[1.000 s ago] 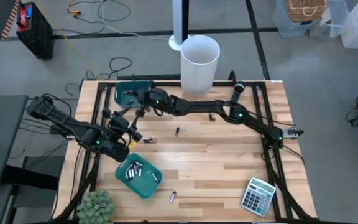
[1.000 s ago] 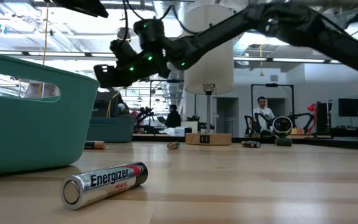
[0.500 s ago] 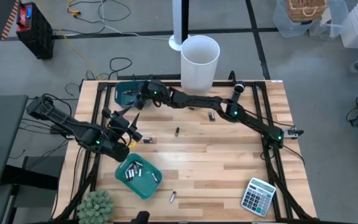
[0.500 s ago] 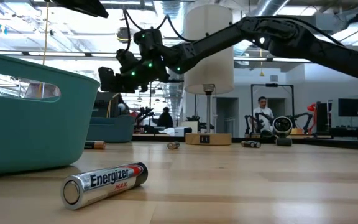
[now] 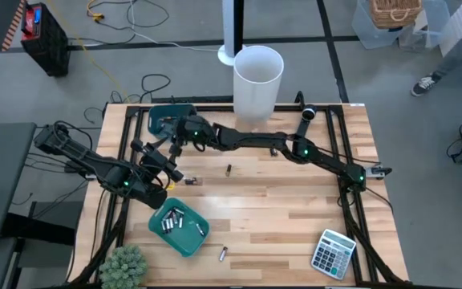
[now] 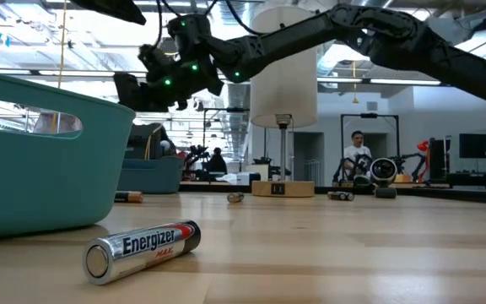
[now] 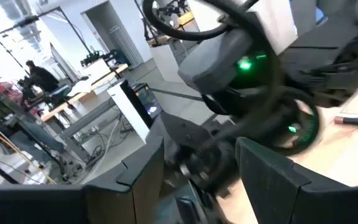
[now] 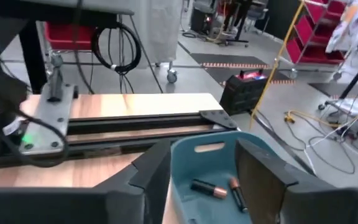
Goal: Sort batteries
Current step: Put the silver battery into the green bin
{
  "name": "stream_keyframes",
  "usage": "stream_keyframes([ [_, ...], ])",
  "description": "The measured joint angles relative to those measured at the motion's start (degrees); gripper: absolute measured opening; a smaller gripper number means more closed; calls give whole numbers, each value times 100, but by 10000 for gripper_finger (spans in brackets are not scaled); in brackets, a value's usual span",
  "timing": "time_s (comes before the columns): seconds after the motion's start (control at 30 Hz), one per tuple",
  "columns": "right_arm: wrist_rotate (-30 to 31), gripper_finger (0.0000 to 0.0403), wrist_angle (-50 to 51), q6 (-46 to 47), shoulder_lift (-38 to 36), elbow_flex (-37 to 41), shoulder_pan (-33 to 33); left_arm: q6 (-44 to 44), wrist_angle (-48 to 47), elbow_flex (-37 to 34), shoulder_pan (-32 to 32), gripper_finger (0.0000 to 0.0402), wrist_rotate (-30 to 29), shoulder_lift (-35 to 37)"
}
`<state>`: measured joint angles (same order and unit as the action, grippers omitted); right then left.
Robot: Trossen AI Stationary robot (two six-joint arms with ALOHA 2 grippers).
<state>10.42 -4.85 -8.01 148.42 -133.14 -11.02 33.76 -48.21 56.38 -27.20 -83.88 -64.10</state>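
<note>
High view, desk: a pale wooden-plank desk (image 5: 295, 201) with dark rails along its left and right edges.
Far bin: a teal bin (image 5: 164, 119) sits at the desk's far left corner; the right wrist view shows two batteries (image 8: 211, 188) lying in it.
Near bin: a second teal bin (image 5: 188, 239) sits near the front left, with several batteries (image 5: 172, 220) inside.
Loose cells: one battery (image 5: 229, 169) lies mid-desk, another (image 5: 223, 254) lies near the front edge just beside the near bin, and one (image 5: 273, 150) lies close under the right arm.
Low view, foreground: an Energizer battery (image 6: 143, 248) lies on its side beside the teal bin wall (image 6: 49, 160).
Right claw: the right claw (image 5: 175, 135) hangs over the near edge of the far bin, its fingers (image 8: 263, 171) spread, nothing between them.
Left claw: the left claw (image 5: 169, 163) hovers above the desk between the two bins, fingers (image 7: 272, 180) spread and empty; the right arm's wrist fills its view straight ahead.
In the way: the right arm stretches across the far half of the desk, covering part of the far bin's rim.
Other things: a white-shaded lamp (image 5: 257, 80) stands at the far edge, a calculator (image 5: 332, 252) at the front right corner, a green plant (image 5: 123, 265) at the front left corner.
Room: grey floor with cables, a person's shoe (image 5: 423, 85) at the right; the low view shows a seated person (image 6: 357, 152) far behind.
</note>
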Motion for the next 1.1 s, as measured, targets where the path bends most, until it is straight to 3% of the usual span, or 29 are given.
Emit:
stream_keyframes([
  [0.17,66,163,20,-93,-16,125,253,-185,1,0,0,194,-69,0],
  [0.3,74,156,-446,-103,-289,832,421,-308,16,0,0,194,-192,2],
  [0.77,793,155,-4204,-79,-3328,6224,607,-147,139,0,4,194,-236,2],
  [0.9,799,155,-4930,-85,-3955,7307,636,99,142,0,4,194,-234,2],
  [1.1,793,155,-5157,-100,-4743,8367,653,584,132,0,4,194,-37,2],
])
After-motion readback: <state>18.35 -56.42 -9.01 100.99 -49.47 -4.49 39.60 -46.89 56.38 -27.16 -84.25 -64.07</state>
